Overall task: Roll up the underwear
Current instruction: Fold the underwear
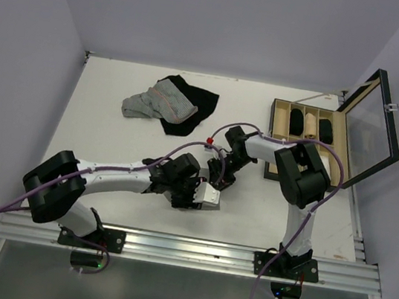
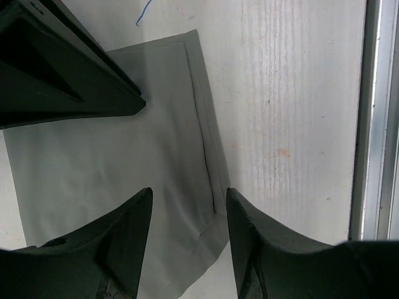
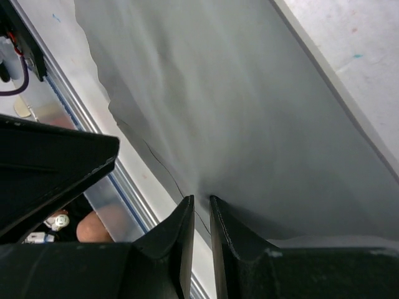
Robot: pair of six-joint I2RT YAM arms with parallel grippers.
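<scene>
While right jaws stand slightly open at it, the underwear point(image 3: 249, 124) shows plain grey.

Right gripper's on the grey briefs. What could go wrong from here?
1. The right gripper may pinch only a small fold of the underwear; it may slip out when pulled.
2. The left gripper stands open over its edge, holding nothing, so the flat part could drag rather than roll.
3. The grippers are crowded together; they might collide.

The underwear point(image 2: 124, 156) is soft matt grey cloth, the table point(image 2: 293, 93) matt white and faintly grained.
</scene>
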